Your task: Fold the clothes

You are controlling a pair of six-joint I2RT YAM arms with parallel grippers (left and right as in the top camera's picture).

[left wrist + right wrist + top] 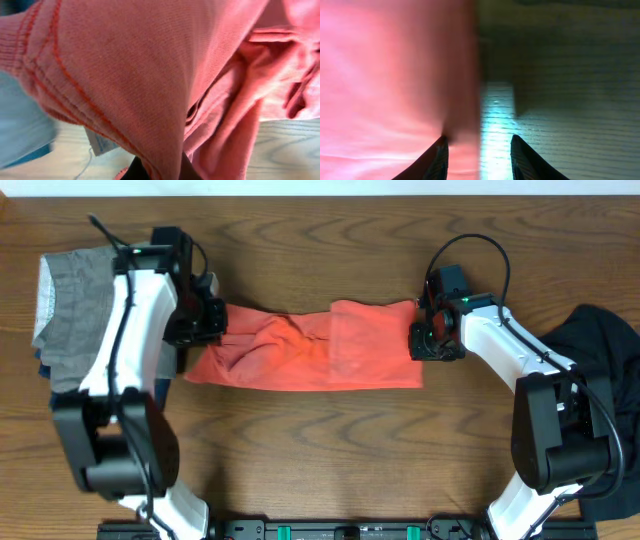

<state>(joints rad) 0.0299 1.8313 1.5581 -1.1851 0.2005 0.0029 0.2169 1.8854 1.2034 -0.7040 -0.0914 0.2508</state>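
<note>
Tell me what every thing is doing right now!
Shirt: folded into a long strip, bunched at its left end.
Black garment: crumpled, not folded yet.
Grey garment: lying folded on a stack at the left.
Left gripper: shut on the shirt's left end.
Right gripper: open at the shirt's right edge.

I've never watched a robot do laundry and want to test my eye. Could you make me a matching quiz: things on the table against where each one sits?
Things:
1. coral-red T-shirt
2. black garment
3. grey garment
4. right gripper

Places:
A. far right of the overhead view
B. far left
C. open, at the T-shirt's right edge
D. centre

Pairs: 1-D, 2-A, 3-B, 4-C
</note>
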